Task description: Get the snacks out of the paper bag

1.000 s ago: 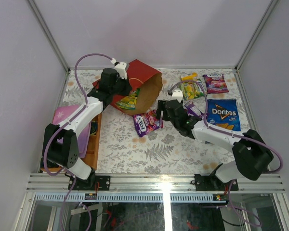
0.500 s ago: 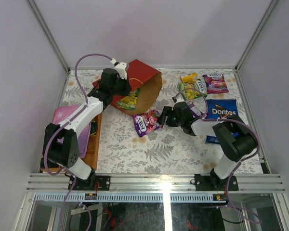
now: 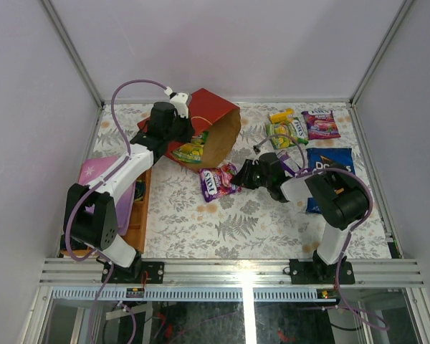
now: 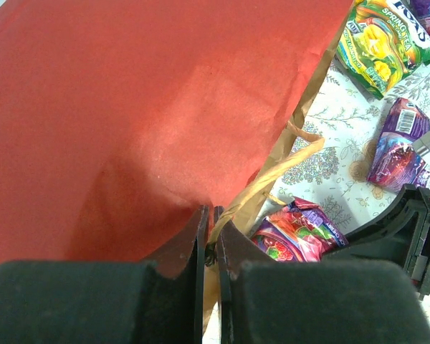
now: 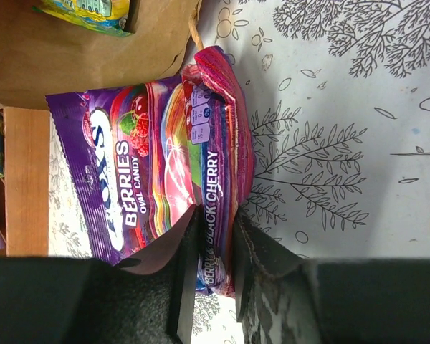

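Observation:
The red paper bag [image 3: 209, 122] lies on its side at the back, its brown mouth facing right. My left gripper [image 4: 209, 223] is shut on the bag's upper rim [image 4: 129, 107], pinching the paper by a tan cord handle [image 4: 287, 161]. A green-yellow packet [image 3: 191, 152] shows in the mouth. In front of the mouth lies a purple berries packet [image 3: 216, 180]. My right gripper [image 5: 216, 240] is shut on that packet's [image 5: 150, 172] near edge, one finger on each side. More snacks lie at the back right: a green-yellow packet [image 3: 285, 133], a purple one [image 3: 320, 123] and a blue Doritos bag [image 3: 331, 159].
A flat pink-purple item with a star [image 3: 100, 179] rests on a wooden tray [image 3: 140, 215] at the left edge. My right arm [image 3: 322, 190] lies partly over the Doritos bag. White walls close the table's back and sides.
My right gripper moved left to the purple berries packet and closed on its edge. The left gripper and the bag stayed as they were.

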Controlling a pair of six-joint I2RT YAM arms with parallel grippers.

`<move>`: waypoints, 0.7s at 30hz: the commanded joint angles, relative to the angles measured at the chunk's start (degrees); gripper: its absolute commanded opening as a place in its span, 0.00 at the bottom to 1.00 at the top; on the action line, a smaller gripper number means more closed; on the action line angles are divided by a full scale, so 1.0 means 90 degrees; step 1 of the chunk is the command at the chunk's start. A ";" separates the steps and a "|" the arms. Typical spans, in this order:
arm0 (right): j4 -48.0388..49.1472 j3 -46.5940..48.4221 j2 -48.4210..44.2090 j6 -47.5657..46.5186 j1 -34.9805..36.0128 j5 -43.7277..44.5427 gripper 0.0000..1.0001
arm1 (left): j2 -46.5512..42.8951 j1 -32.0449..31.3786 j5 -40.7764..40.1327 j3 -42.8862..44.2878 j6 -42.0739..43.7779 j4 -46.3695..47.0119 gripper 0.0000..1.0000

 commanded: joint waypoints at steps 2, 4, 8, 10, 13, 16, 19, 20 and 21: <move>-0.0680 0.0045 -0.0425 -0.0438 0.0006 -0.0038 0.22 | 0.0038 0.0072 -0.0126 0.0115 0.0135 -0.0040 0.05; -0.0962 0.0122 -0.0683 -0.0641 0.0004 -0.0003 0.13 | 0.0035 0.0071 -0.0126 0.0119 0.0125 -0.0038 0.05; -0.1655 0.0347 -0.1337 -0.1190 0.0009 0.0084 0.07 | 0.0063 0.0071 -0.0138 0.0130 0.0115 -0.0037 0.05; -0.2052 0.0467 -0.1732 -0.1526 0.0007 0.0217 0.05 | 0.0069 0.0070 -0.0145 0.0144 0.0116 -0.0037 0.05; -0.2680 0.0648 -0.2486 -0.1964 0.0004 0.0664 0.04 | 0.0070 0.0071 -0.0147 0.0140 0.0113 -0.0037 0.05; -0.3038 0.0720 -0.3154 -0.2206 -0.0102 0.1021 0.04 | 0.0077 0.0071 -0.0150 0.0150 0.0107 -0.0037 0.05; -0.3103 0.0675 -0.3644 -0.2218 -0.0373 0.1046 0.05 | 0.0068 0.0071 -0.0162 0.0140 0.0103 -0.0052 0.05; -0.3131 0.0672 -0.3735 -0.2197 -0.0488 0.1046 0.05 | 0.0064 0.0071 -0.0167 0.0140 0.0101 -0.0048 0.05; -0.3152 0.0663 -0.3790 -0.2177 -0.0614 0.1039 0.05 | 0.0054 0.0070 -0.0169 0.0140 0.0105 -0.0052 0.05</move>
